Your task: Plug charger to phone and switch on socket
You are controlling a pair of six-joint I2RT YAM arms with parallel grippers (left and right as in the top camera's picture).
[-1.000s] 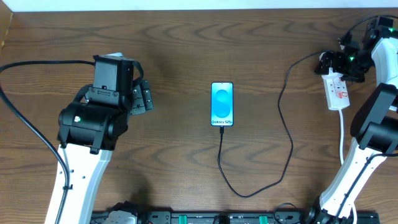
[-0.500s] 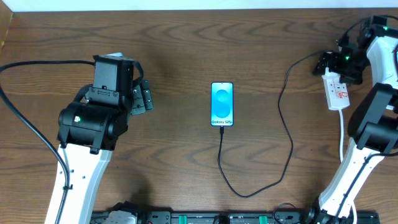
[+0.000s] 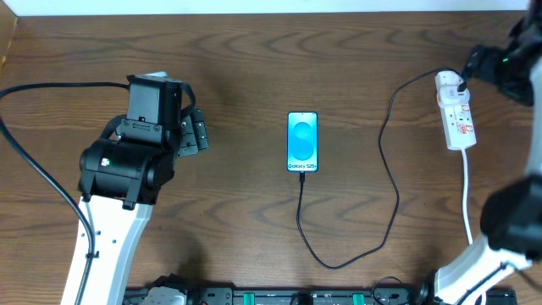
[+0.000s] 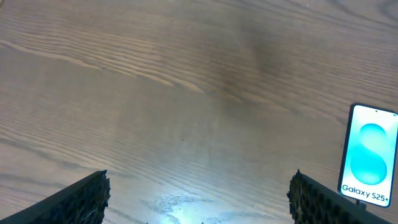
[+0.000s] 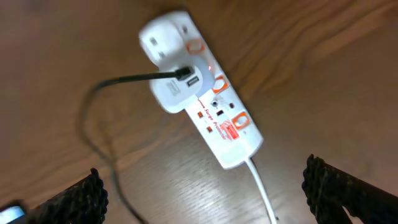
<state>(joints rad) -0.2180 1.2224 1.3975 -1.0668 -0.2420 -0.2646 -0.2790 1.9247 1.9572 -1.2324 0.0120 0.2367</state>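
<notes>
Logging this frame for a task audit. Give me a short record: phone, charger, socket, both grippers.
phone: flat at centre of the table, screen lit blue
socket: white strip at the table's right, small red label showing
charger: one end meets the phone's bottom edge, the other enters the white adapter on the socket
left gripper: fingers open, above bare table left of the phone
right gripper: fingers open, above the socket, not touching it
</notes>
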